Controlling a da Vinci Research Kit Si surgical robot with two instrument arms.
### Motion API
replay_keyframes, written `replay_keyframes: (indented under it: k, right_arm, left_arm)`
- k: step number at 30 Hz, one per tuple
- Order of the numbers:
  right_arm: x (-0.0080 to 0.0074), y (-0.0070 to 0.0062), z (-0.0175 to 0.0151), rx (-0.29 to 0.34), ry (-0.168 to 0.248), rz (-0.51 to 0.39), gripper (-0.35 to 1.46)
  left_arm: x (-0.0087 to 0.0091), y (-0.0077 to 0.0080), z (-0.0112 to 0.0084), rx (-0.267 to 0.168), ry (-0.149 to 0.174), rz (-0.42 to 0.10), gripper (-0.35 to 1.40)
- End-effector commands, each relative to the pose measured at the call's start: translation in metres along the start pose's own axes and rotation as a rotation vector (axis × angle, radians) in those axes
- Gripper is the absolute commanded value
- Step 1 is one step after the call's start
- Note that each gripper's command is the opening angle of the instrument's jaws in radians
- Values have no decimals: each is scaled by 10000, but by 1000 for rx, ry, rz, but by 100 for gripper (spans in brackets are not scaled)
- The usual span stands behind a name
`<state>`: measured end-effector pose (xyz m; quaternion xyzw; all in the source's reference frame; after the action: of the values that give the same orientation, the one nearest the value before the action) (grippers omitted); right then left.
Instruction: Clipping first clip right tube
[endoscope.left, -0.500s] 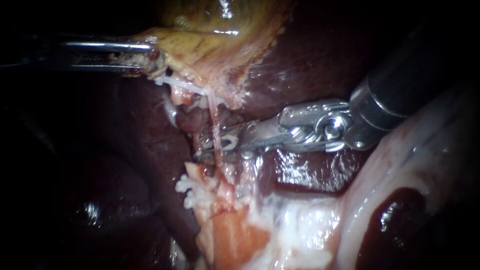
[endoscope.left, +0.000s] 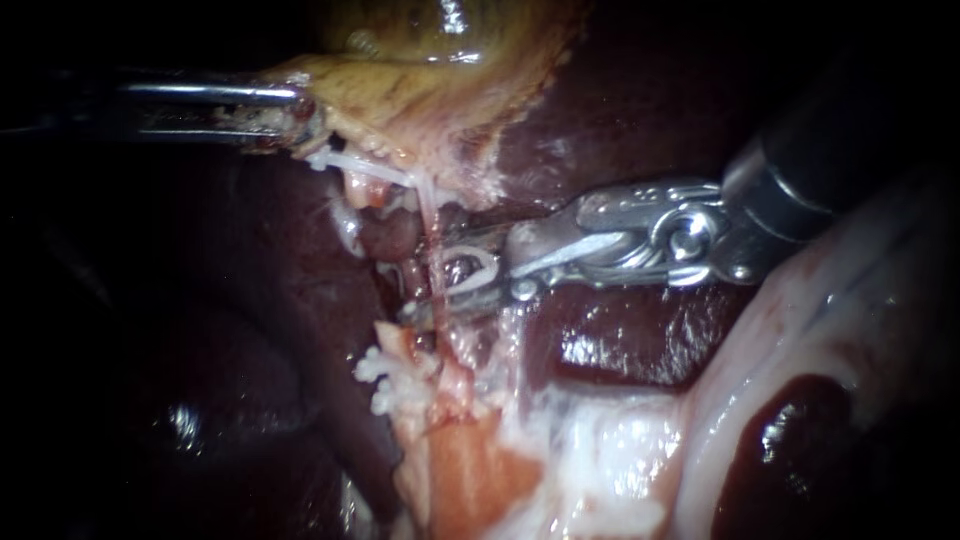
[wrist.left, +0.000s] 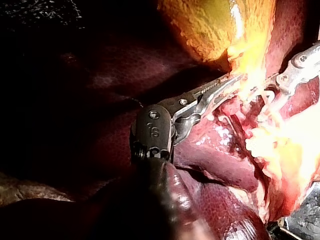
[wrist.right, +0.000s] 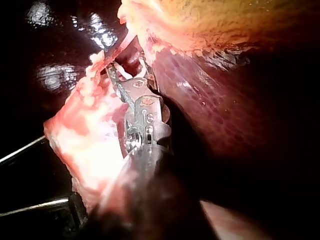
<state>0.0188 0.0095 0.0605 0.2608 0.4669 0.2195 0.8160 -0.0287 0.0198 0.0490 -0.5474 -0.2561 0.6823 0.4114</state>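
Observation:
A thin pale tube (endoscope.left: 430, 215) runs down from the yellowish gallbladder (endoscope.left: 420, 90) toward pale tissue below. My right instrument (endoscope.left: 445, 280) comes in from the upper right. Its jaws stand open behind the tube, with a pale clip (endoscope.left: 472, 270) showing between them. My left instrument (endoscope.left: 300, 115) comes in from the left, shut on the gallbladder's edge and holding it up. The left wrist view shows those jaws (wrist.left: 225, 85) biting the gallbladder (wrist.left: 210, 25). In the right wrist view my right instrument (wrist.right: 117, 75) reaches in among the pale strands.
Dark red liver (endoscope.left: 620, 120) lies behind and around the tube. Pale fatty tissue (endoscope.left: 600, 450) fills the lower middle and right. A frayed white stump (endoscope.left: 385, 375) sits just below the jaws. My right instrument's wrist (wrist.left: 300, 70) also shows in the left wrist view.
My right instrument has drawn back a little to the right and upward; its jaws are still behind the tube. My left instrument and the gallbladder have held still.

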Motion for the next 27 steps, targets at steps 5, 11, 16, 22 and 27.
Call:
replay_keyframes:
  k: [5,11,16,22,27]
  right_arm:
    - [-2,-3,-23,67,22,-2,50]
    - [-6,-14,-38,190,34,-3,50]
    - [-7,-29,-35,233,29,-9,50]
    - [-11,-40,-21,261,27,0,50]
    - [-20,-50,-2,295,28,4,50]
  left_arm:
    - [0,0,-1,-1,0,0,-35]
    - [1,0,-1,-1,0,0,-35]
    - [1,0,-1,-2,0,-1,-35]
    - [2,0,-1,-1,0,-1,-35]
    - [2,0,-1,-1,0,-1,-35]
